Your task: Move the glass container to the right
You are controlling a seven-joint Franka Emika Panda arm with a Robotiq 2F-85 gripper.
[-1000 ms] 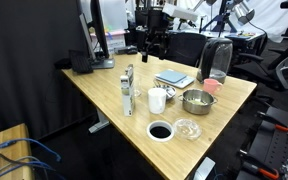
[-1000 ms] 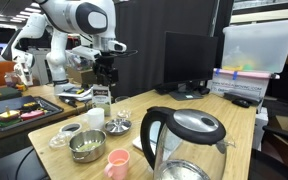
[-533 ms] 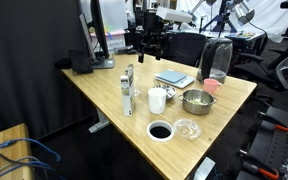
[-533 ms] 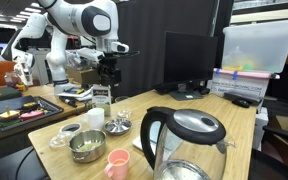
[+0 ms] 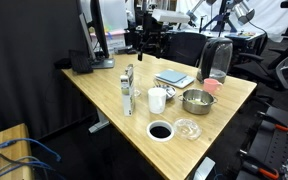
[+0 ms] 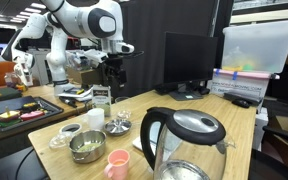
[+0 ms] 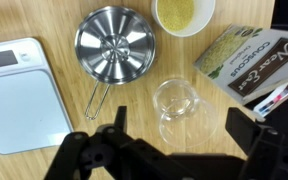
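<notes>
In the wrist view a clear glass container (image 7: 177,103) stands on the wooden table, straight below and between my gripper's (image 7: 180,114) two dark fingers (image 7: 116,122). The jaws are wide open and empty, and held above the glass without touching it. In both exterior views the gripper (image 5: 153,46) (image 6: 112,76) hangs high over the far side of the table. A clear glass dish (image 5: 187,128) (image 6: 58,140) sits near the table's front edge.
The wrist view shows a steel dish with a handle, a white scale (image 7: 14,90), a bowl of yellowish grains (image 7: 184,12) and a couscous box (image 7: 246,60). On the table stand a white mug (image 5: 157,100), steel bowl (image 5: 195,100), pink cup (image 5: 210,87), kettle (image 5: 216,60) and box (image 5: 129,90).
The arm has shifted slightly sideways over the far side of the table. The gripper stays open. Nothing on the table has moved.
</notes>
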